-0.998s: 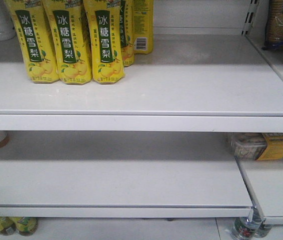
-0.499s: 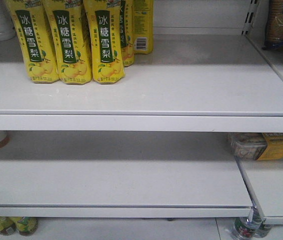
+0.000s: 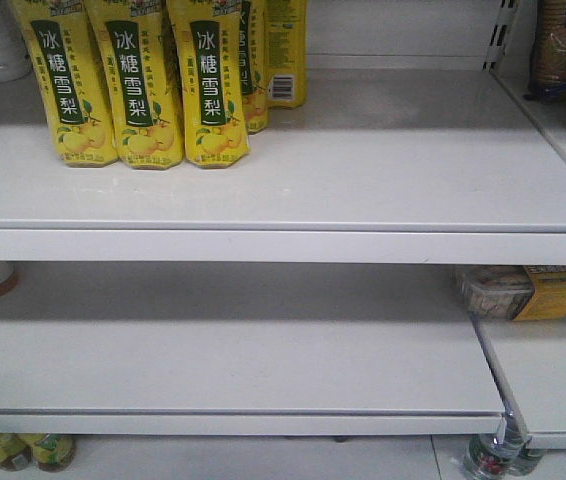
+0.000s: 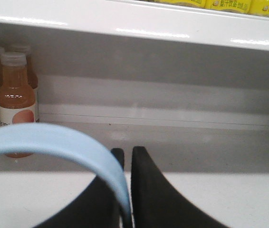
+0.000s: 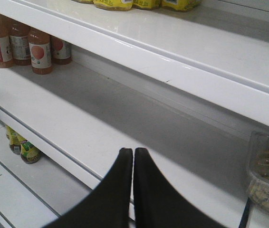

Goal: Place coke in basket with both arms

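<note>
- The left gripper (image 4: 126,156) is clamped on the light blue handle (image 4: 53,145) of the basket, the band arching up and away to its left; the basket's body is out of frame.
- Beyond that handle, orange juice bottles (image 4: 14,102) stand at the back of the middle shelf (image 3: 233,365).
- The right gripper (image 5: 133,156) hangs over the same shelf's front edge, its black fingers pressed together on nothing.
- Above the middle shelf, yellow pear-drink bottles (image 3: 128,85) crowd the upper shelf's left end.
- At the middle shelf's right end lies a clear plastic tub (image 3: 508,290), seemingly of snacks.
- No camera catches the coke.
</note>
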You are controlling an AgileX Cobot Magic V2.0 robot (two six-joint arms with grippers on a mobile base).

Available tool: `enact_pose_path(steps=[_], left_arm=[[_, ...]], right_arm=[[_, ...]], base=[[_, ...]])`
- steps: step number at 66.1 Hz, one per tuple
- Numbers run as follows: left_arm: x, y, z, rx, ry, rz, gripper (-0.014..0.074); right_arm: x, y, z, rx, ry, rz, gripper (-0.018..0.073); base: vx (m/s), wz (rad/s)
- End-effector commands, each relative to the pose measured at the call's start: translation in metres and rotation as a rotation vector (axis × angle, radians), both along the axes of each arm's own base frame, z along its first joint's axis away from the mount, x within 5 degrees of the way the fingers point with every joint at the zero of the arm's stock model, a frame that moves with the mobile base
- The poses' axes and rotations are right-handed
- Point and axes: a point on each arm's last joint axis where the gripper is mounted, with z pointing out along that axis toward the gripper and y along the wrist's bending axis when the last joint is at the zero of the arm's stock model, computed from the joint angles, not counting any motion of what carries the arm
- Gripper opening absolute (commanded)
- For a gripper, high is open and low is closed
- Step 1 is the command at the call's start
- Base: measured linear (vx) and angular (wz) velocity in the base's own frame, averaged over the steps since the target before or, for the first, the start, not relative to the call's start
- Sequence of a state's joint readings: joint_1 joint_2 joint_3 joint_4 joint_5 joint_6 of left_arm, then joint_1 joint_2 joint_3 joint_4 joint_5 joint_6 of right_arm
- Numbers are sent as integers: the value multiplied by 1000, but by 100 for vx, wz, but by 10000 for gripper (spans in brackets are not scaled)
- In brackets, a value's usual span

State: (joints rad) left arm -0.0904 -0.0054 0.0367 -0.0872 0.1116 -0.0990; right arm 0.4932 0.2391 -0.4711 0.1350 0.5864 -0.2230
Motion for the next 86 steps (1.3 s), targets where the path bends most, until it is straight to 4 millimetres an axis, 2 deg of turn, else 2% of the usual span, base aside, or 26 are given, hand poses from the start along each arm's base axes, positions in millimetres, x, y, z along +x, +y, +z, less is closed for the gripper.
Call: enact_pose_path(steps=[1,86], left_arm=[[-2,1,14,56,-178,12,-6],[-2,1,14,50,-176,12,-6]], right_arm=[[2,0,14,41,-78,-13,-5],[2,0,14,41,-78,-13,-5]], base=[[0,0],[0,0]])
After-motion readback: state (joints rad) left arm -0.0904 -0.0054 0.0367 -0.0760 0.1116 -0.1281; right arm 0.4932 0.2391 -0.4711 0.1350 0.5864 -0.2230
